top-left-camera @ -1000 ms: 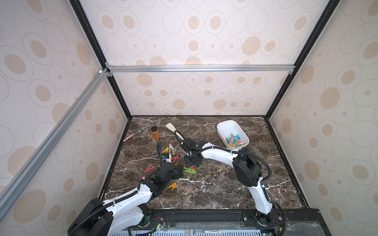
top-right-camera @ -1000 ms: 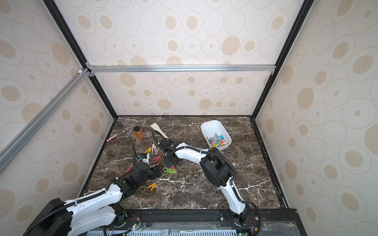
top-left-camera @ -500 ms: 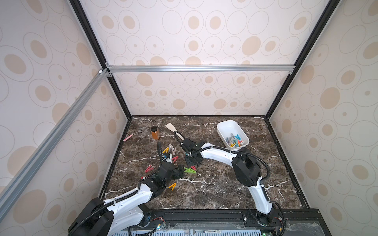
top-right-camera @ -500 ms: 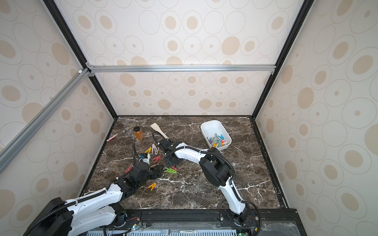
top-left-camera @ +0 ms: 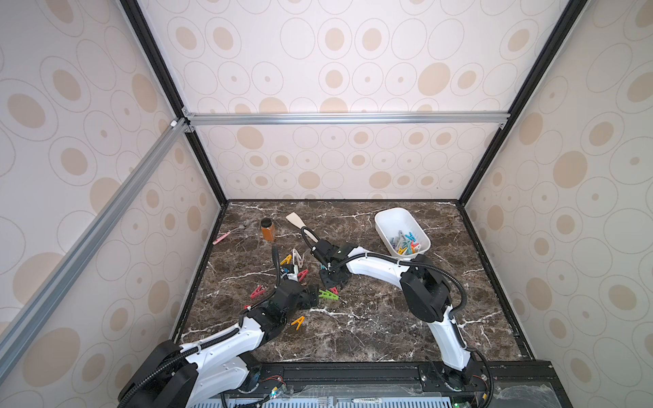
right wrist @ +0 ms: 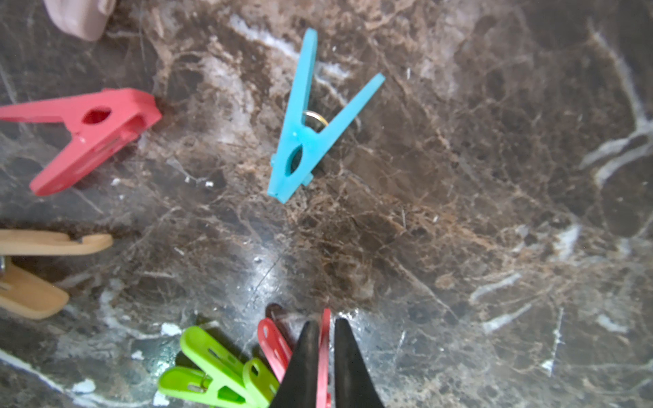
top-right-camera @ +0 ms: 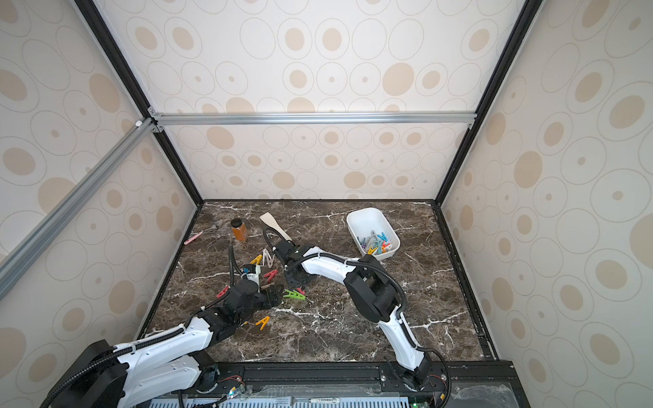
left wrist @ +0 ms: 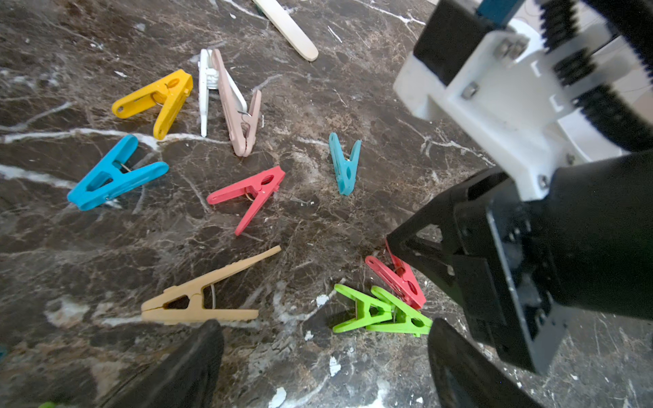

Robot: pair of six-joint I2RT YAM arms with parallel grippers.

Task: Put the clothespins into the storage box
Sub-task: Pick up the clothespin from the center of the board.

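The desk [top-left-camera: 353,335] has a dark brown marble look with white veins, polished and glossy enough to throw a pale glare in the right wrist view. The clothespins [left wrist: 259,192] are smooth moulded plastic with a slight sheen, each sprung on a thin metal wire ring; the red clothespin [right wrist: 275,344] is the same. The right gripper [right wrist: 325,321] has matt black fingers [right wrist: 304,367]. The storage box [top-left-camera: 392,222] by the desk's far right corner is smooth, faintly glossy white plastic. The spatula [left wrist: 289,30] is pale, matt bare wood. The jar [top-left-camera: 267,233] is translucent amber under a black lid.
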